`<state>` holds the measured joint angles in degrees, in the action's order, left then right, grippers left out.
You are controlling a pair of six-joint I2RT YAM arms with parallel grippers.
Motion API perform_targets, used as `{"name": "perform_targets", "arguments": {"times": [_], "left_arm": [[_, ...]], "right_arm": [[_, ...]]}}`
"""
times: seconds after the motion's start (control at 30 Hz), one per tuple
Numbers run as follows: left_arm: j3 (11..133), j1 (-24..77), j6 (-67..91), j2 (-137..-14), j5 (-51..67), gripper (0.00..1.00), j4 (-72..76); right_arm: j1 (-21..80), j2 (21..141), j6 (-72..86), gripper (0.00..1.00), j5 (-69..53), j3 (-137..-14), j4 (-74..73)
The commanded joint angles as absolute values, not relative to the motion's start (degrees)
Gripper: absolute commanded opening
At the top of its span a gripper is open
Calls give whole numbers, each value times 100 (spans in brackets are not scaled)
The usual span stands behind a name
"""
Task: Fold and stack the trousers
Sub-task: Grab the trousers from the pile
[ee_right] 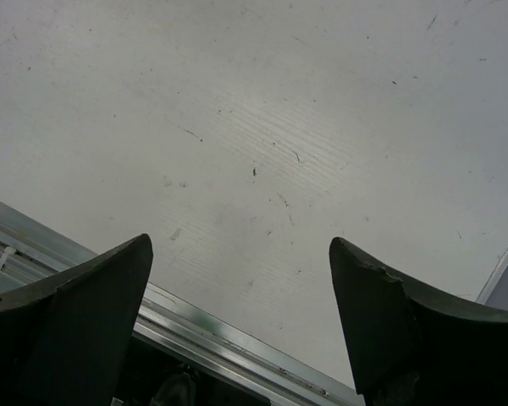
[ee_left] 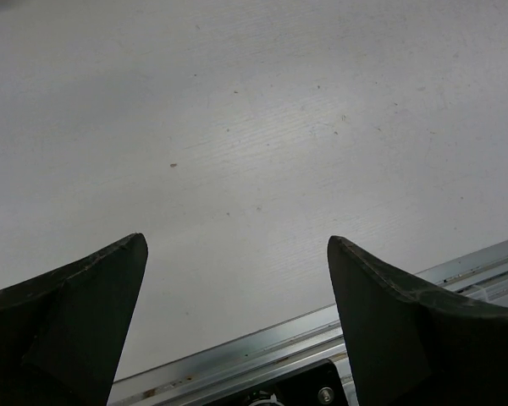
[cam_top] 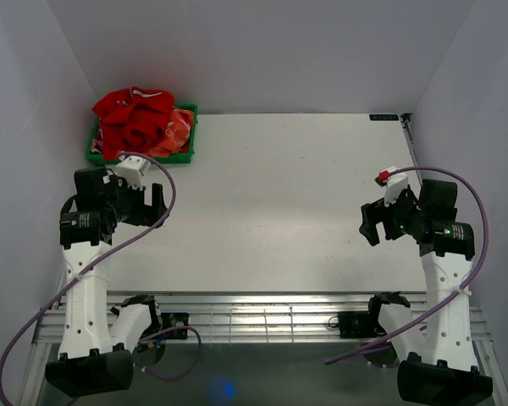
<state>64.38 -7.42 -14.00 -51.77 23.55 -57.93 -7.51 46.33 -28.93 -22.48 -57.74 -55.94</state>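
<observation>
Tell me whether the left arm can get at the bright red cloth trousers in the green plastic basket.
Probably yes: the left gripper is open and empty, close to the green basket, with nothing between them, and the red trousers are heaped above its rim.

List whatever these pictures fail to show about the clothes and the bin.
Trousers, top view: bunched in the green bin; legs and waistband lost in the folds.
Patterned cloth, top view: mostly buried under red cloth; what kind of garment is unclear.
Both wrist views: only bare table between the open left tool and right tool; bin outside the frame.
</observation>
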Motion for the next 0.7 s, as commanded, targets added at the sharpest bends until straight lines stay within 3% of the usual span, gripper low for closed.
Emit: {"name": "perform_targets", "arguments": {"times": [0.0, 0.53, 0.67], "left_arm": [[6846, -738, -1345, -5387, 2172, 98, -5678], [10614, -870, -607, -9130, 1468, 98, -4141], [10916, -1116, -326, -9843, 1537, 98, -3526]], "right_arm": [[-773, 4746, -2892, 90, -2505, -6038, -5651], [-773, 5150, -2786, 90, -2698, -5810, -5370], [-773, 5150, -2716, 90, -2707, -5687, -5274]]}}
